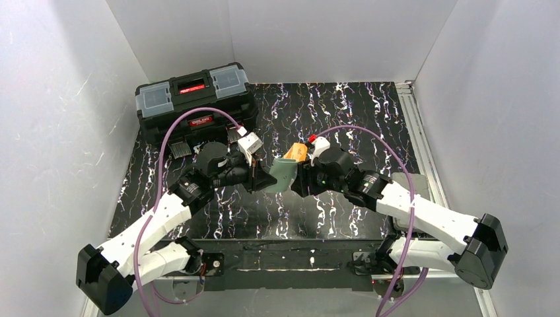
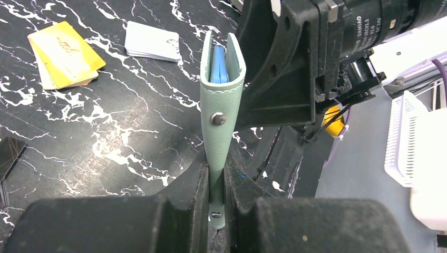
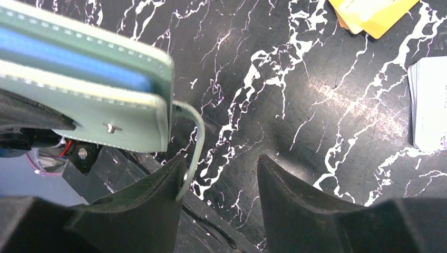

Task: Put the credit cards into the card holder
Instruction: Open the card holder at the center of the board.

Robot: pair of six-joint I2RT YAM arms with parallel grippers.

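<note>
Black marbled desk (image 1: pixel 343 112) in a white-walled cell. The left tool (image 2: pixel 216 176) clamps the green card holder (image 2: pixel 221 89) by its lower edge, upright above the desk's middle. The right tool (image 3: pixel 221 179), jaws apart, has one finger at the snap tab (image 3: pixel 197 137). The orange card (image 2: pixel 66 52) and white card (image 2: pixel 152 41) lie flat on the desk nearby. Probable step: opening the holder. The next move likely calls for drawing the tab aside to bare the slots.

Left hand (image 2: pixel 216 174) clamped tight; right hand (image 3: pixel 221 163) jaws apart; both arms extended, hands facing, close.
</note>
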